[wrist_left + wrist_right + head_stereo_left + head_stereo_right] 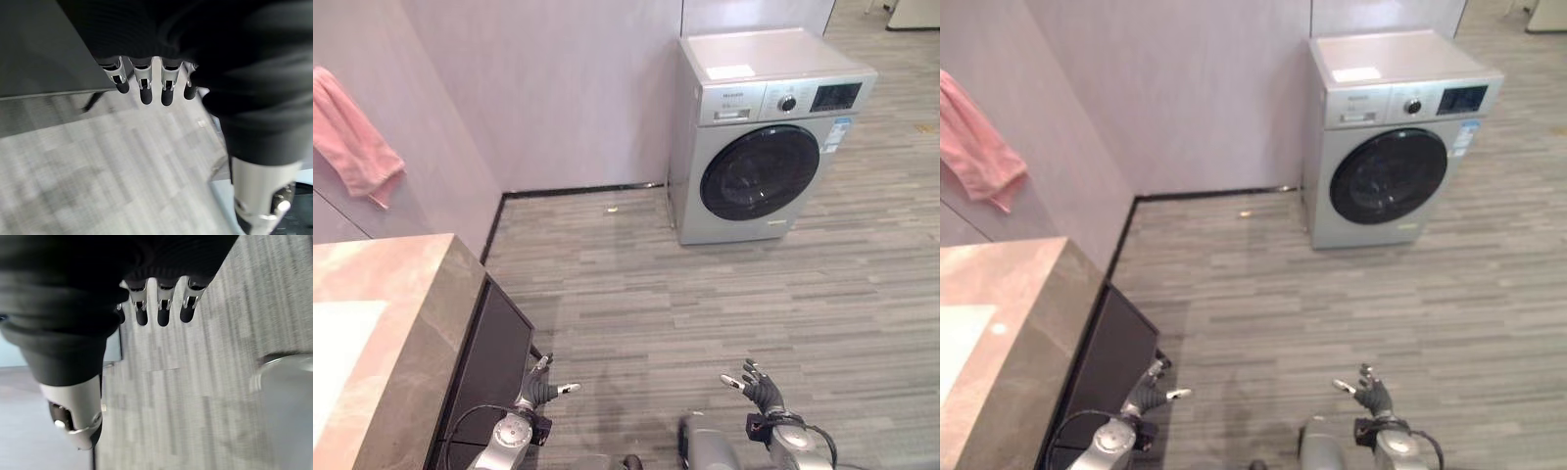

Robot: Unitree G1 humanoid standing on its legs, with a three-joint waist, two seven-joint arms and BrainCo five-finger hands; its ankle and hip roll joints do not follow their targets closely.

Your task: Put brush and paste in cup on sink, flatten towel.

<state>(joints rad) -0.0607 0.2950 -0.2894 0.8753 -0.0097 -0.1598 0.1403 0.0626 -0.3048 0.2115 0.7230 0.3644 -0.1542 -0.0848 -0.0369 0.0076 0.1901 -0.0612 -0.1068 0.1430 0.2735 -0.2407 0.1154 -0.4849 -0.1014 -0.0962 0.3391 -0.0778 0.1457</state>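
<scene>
Both hands low over the grey wood-grain plank floor (636, 313), holding nothing. Left hand (536, 389) hangs just beside the dark front panel of the sink cabinet (494, 357); its own wrist view shows the silver dark-tipped fingers (145, 88) only loosely bent, spread in a row, nothing between them and the thumb, floor planks beyond. Right hand (759, 385) well apart from the left, over open floor; its fingers (163, 313) likewise relaxed and slightly bent, empty. Marbled beige-and-grey stone bench (406, 323) at the robot's left, with the pale edge of a white inset sink (337, 352) on its top. Pink cloth towel (352, 142) hangs bunched and uneven on the pale lilac wall (558, 88) above the bench, far from both hands, not flattened. Brush, paste and cup: cannot tell where they are from these views. Silver front-loading washing machine with a round dark door (759, 137) stands against the far wall, well apart from the bench, a white sheet (729, 71) lying flat on its top. A small light scrap (611, 208) lies on the floor near the black skirting.
</scene>
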